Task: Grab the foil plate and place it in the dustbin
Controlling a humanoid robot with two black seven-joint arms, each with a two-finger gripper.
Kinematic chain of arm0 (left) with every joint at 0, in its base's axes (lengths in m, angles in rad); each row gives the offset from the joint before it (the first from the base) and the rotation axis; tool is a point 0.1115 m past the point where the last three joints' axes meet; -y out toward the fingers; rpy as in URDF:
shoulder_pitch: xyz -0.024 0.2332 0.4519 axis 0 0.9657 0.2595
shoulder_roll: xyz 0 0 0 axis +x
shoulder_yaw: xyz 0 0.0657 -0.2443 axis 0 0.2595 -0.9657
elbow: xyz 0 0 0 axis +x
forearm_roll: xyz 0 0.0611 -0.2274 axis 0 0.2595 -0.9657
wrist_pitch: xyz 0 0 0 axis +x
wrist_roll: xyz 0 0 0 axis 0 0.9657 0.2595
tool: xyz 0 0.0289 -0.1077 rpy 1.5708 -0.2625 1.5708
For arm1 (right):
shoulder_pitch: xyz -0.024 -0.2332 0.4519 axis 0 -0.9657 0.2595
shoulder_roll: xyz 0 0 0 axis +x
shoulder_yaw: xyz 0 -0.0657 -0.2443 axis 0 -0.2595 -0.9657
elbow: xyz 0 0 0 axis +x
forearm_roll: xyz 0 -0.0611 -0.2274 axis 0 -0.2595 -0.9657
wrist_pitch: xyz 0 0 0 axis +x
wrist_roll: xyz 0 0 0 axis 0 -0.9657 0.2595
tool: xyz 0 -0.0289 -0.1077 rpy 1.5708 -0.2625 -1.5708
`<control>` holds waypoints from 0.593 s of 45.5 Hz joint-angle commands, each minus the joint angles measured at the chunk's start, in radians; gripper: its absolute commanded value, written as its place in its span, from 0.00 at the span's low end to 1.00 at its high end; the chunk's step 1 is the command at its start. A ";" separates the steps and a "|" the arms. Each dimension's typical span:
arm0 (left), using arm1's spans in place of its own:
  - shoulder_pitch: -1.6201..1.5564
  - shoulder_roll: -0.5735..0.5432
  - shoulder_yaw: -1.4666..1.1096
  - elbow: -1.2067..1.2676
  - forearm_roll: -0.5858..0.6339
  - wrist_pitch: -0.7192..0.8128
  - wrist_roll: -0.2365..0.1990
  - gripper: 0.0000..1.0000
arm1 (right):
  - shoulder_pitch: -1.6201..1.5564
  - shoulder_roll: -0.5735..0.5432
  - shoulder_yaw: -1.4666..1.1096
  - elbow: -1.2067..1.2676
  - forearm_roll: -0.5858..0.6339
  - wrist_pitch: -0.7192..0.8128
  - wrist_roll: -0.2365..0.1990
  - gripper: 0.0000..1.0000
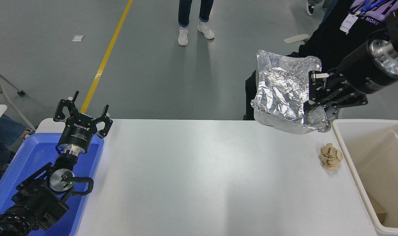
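Note:
The foil plate (282,93), a crinkled silver tray, hangs in the air above the table's far right edge, tilted toward me. My right gripper (312,98) is shut on its right rim, the arm reaching in from the upper right. The dustbin (349,164), a large cream bin, stands at the right end of the table, just right of and below the plate. My left gripper (82,114) is parked open at the lower left, over the blue tub.
A crumpled tan paper ball (331,156) lies on the white table (202,180) beside the dustbin. A blue tub (28,157) sits at the left end. A seated person (333,39) in black is behind the plate; another person's legs (194,19) stand farther back.

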 commanded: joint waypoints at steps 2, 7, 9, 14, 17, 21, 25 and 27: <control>0.002 0.001 0.000 0.001 -0.001 0.001 0.000 0.98 | -0.008 -0.005 -0.099 -0.013 -0.006 0.001 -0.003 0.00; 0.002 0.001 0.000 0.001 -0.001 0.001 -0.002 0.98 | -0.056 -0.083 -0.164 -0.065 -0.006 0.001 -0.003 0.00; 0.000 0.001 0.000 0.001 -0.001 0.001 0.000 0.98 | -0.071 -0.123 -0.190 -0.079 -0.007 0.001 -0.003 0.00; 0.000 0.001 0.000 0.001 -0.001 0.003 0.000 0.98 | -0.108 -0.218 -0.282 -0.137 -0.006 -0.088 -0.003 0.00; 0.000 0.001 0.000 0.001 -0.003 0.003 0.000 0.98 | -0.168 -0.289 -0.293 -0.178 -0.009 -0.184 -0.003 0.00; 0.000 0.001 0.000 0.001 -0.003 0.001 0.000 0.98 | -0.287 -0.339 -0.285 -0.244 -0.006 -0.286 -0.002 0.00; 0.000 0.001 0.000 0.001 -0.003 0.003 0.000 0.98 | -0.396 -0.352 -0.274 -0.309 0.002 -0.378 -0.001 0.00; 0.000 0.001 0.000 0.001 -0.003 0.003 0.000 0.98 | -0.458 -0.361 -0.260 -0.341 0.006 -0.439 -0.001 0.00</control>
